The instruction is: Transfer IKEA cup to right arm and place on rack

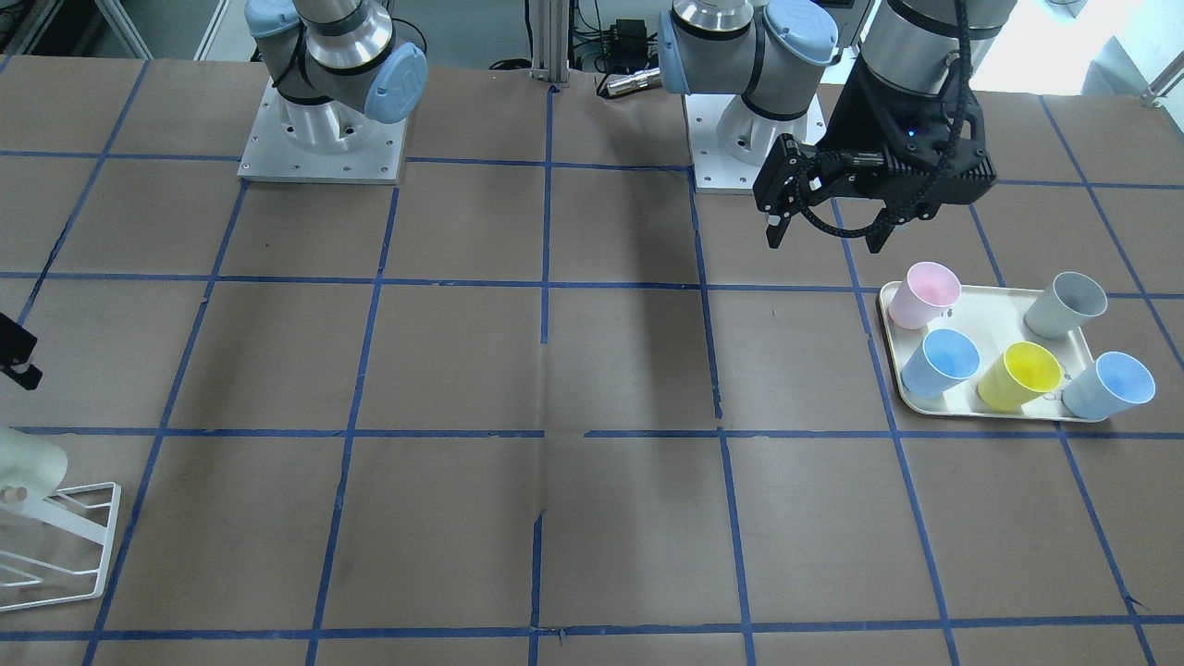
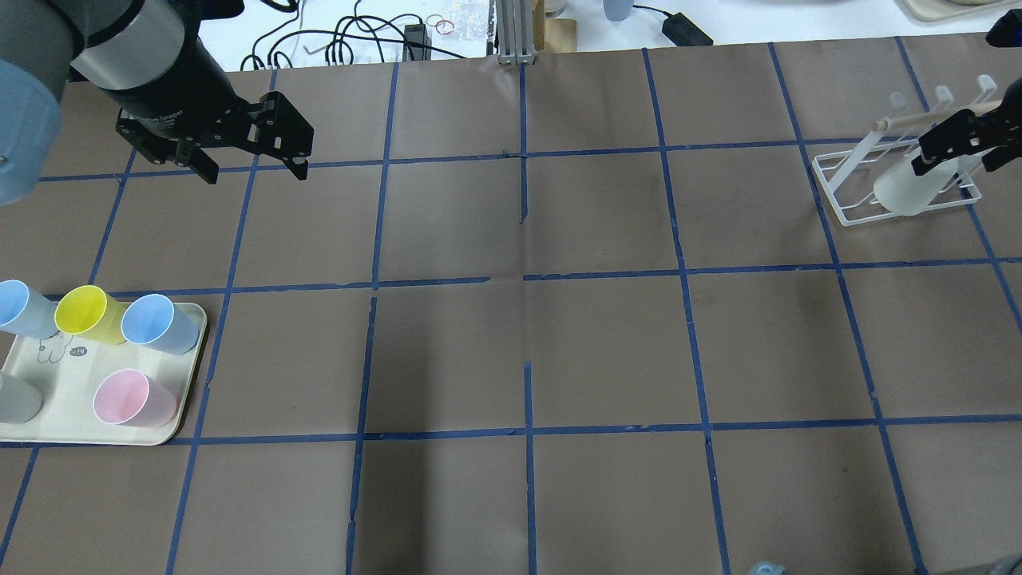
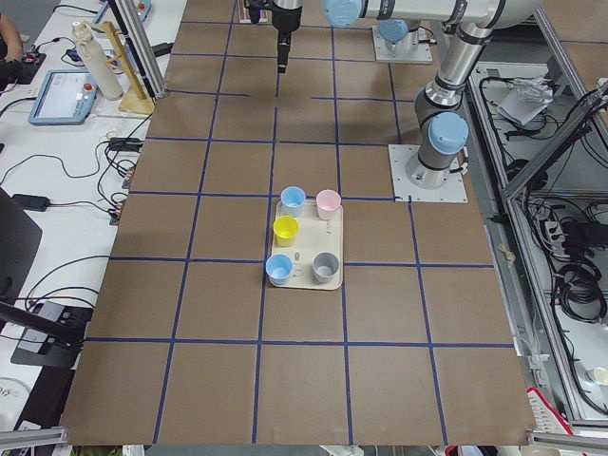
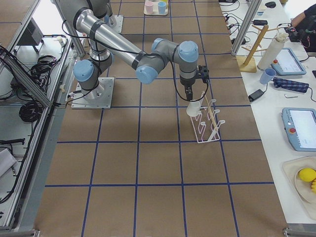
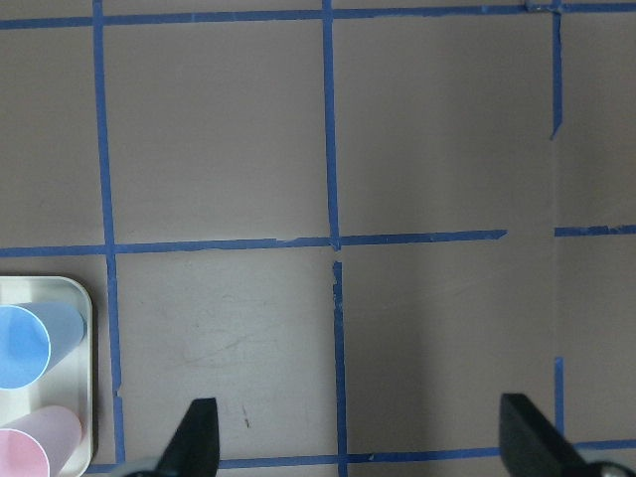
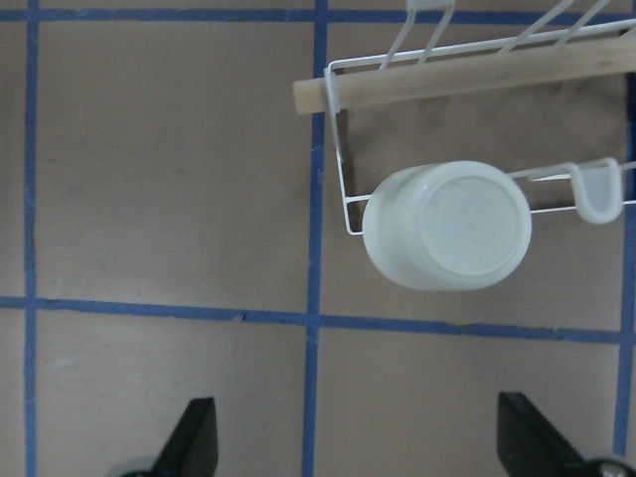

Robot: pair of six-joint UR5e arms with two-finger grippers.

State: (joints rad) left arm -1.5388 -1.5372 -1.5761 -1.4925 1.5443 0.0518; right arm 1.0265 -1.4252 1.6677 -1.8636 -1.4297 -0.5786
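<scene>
The IKEA cup (image 2: 906, 192), pale cream, hangs upside down on a rod of the white wire rack (image 2: 834, 200) at the table's far right. In the right wrist view its base (image 6: 447, 227) faces the camera, below the rack's wooden rod (image 6: 477, 84). My right gripper (image 2: 954, 160) is open and empty just above the cup, apart from it; its fingers (image 6: 194, 437) show wide apart. My left gripper (image 2: 255, 172) is open and empty above the table, beyond the tray; its fingers (image 5: 199, 437) also stand wide apart.
A cream tray (image 2: 48, 399) at the near left holds a yellow cup (image 2: 84, 313), a pink cup (image 2: 128, 398), two blue cups and a grey cup. Blue tape lines grid the brown table. Cables and tools lie beyond the far edge.
</scene>
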